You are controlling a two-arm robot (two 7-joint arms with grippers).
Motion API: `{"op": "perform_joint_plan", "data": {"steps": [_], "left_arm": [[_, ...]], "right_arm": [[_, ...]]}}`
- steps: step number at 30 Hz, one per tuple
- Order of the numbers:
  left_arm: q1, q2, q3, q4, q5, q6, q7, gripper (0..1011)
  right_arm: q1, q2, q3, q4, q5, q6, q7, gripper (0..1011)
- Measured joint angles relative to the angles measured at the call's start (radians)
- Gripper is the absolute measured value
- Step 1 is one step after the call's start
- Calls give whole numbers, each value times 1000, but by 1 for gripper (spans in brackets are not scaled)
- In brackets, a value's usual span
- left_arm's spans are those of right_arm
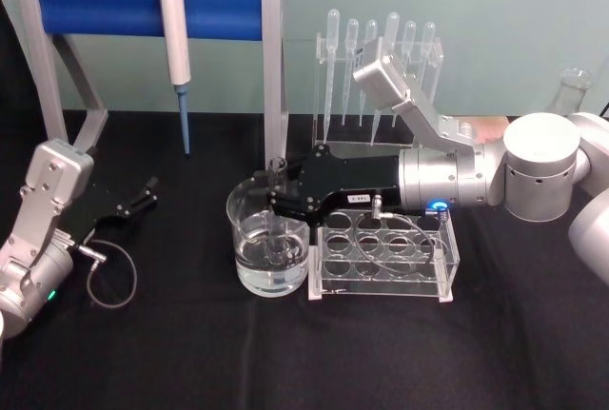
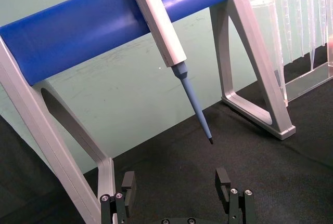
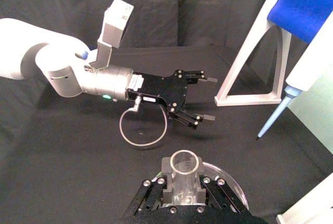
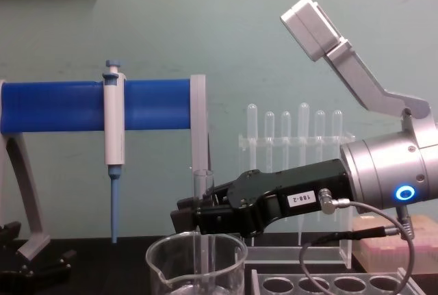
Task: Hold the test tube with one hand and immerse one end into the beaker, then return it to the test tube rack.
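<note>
The test tube (image 4: pixel 202 189) stands upright with my right gripper (image 4: pixel 198 213) shut on it below its flared rim. Its lower end reaches down inside the beaker (image 4: pixel 168 264), a wide clear glass with a spout and water in it (image 1: pixel 269 272). In the right wrist view the tube's open rim (image 3: pixel 184 166) shows between the right gripper's black fingers (image 3: pixel 153 193), with the beaker's rim (image 3: pixel 231 186) below. My left gripper (image 1: pixel 143 196) rests open on the black cloth at the far left, apart from the beaker; it is also in the left wrist view (image 2: pixel 175 182).
A clear tube rack (image 1: pixel 385 253) stands right beside the beaker, under my right wrist. A blue-bar stand (image 1: pixel 152 1) holds a white-and-blue pipettor (image 1: pixel 174 39) at the back left. A clear rack of plastic pipettes (image 1: pixel 381 58) stands at the back.
</note>
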Motion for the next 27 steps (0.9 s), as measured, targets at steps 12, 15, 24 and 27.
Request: {"op": "perform_joint_plan", "data": {"steps": [12, 15, 24, 27], "left_arm": [[0, 0, 0, 0, 0, 0, 0, 1000], [0, 0, 0, 0, 0, 0, 0, 1000], [0, 0, 0, 0, 0, 0, 0, 1000], [0, 0, 0, 0, 0, 0, 0, 1000]], "right_arm": [[0, 0, 0, 0, 0, 0, 0, 226], [0, 0, 0, 0, 0, 0, 0, 226], [-2, 29, 26, -81, -3, 16, -22, 226], [-3, 43, 36, -116, -2, 24, -31, 226]]}}
